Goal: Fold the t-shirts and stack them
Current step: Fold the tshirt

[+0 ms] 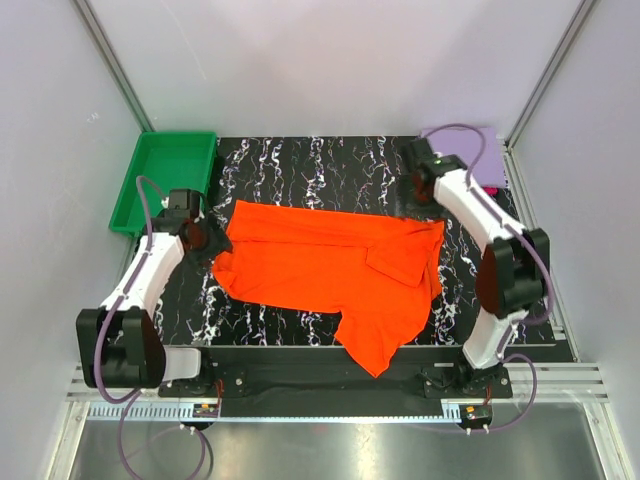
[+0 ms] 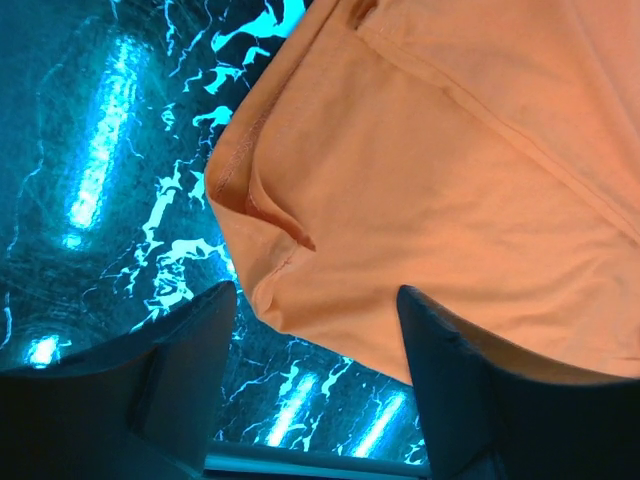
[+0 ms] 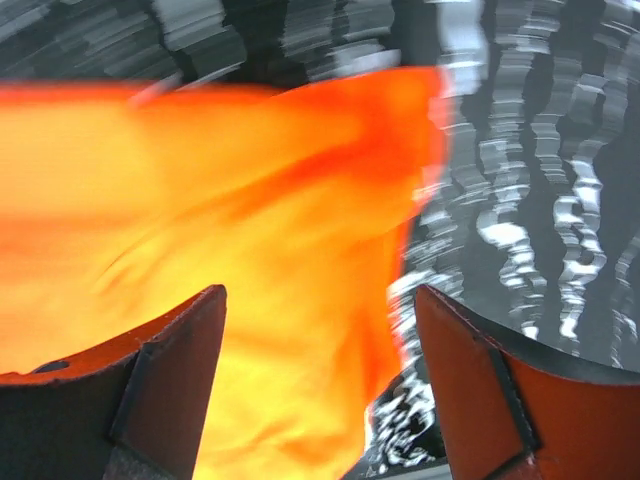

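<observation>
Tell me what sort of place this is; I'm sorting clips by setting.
Probably a lab robot test cell, not a home: plain white walls in metal framing, a left arm and right arm bolted at a black marbled table, with an orange t-shirt spread on it.

Orange t-shirt (image 2: 450, 180) beneath parted gripper (image 2: 315, 298)

- A table (image 1: 330, 165) with a black top veined in white, marble-like; glossy, throwing back bright streaks of light
- Pale, plain walls (image 1: 330, 60) on three sides; slanted metal posts (image 1: 110, 60) at the far corners
- A green tray (image 1: 150, 200) at the table's far-left corner
- A slotted metal rail (image 1: 330, 395) along the near edge; a shiny steel sheet (image 1: 330, 450) below it
</observation>
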